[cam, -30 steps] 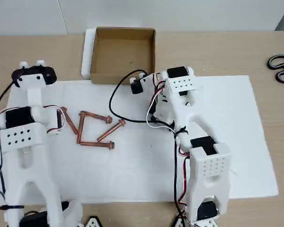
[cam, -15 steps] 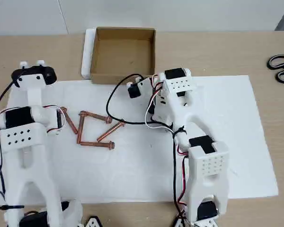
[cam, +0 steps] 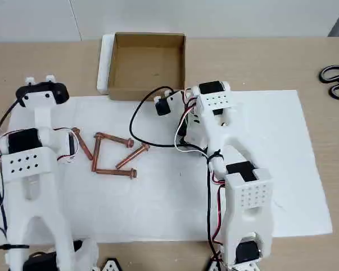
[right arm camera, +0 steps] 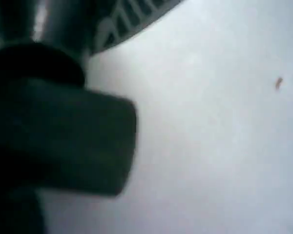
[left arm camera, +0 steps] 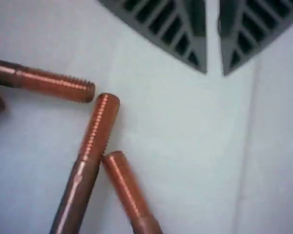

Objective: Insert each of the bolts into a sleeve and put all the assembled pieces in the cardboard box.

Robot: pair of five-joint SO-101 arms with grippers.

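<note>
Barely anything's moved in the last second: the right gripper [cam: 164, 105] dipped a little toward the middle of the sheet and is back up by the box, and the left arm has shifted a hair toward its base. So, the 5 copper-coloured threaded metal bolts [cam: 116, 172] lie in a loose bunch on the white sheet [cam: 282, 147] covering the tan wooden table [cam: 260, 62]. None are in the open brown cardboard box [cam: 150, 68] yet, and I can't pick out anything I'd confidently call a sleeve. The left gripper [left arm camera: 213, 73] is clearly the nearer 1. Its dark ribbed fingers [left arm camera: 183, 34] are almost closed, just a thin slit between them, holding nothing. The nearest bolt [cam: 82, 144] sits just beside it on the side toward the right arm, off the line of the fingers and not between them. Its long axis slants across the sheet, so I reckon the jaws need to open up and square across that shank first. Another bolt looks to touch its far end and could get nudged. The right gripper is well apart from the bunch, and whether it has hold of anything I can't tell. Its black cable [cam: 133, 121] loops down close to the far side of the bunch. A white foam strip [cam: 104, 62] hugs the box, and black-handled scissors [cam: 336, 79] sit way off at the table's edge.
</note>
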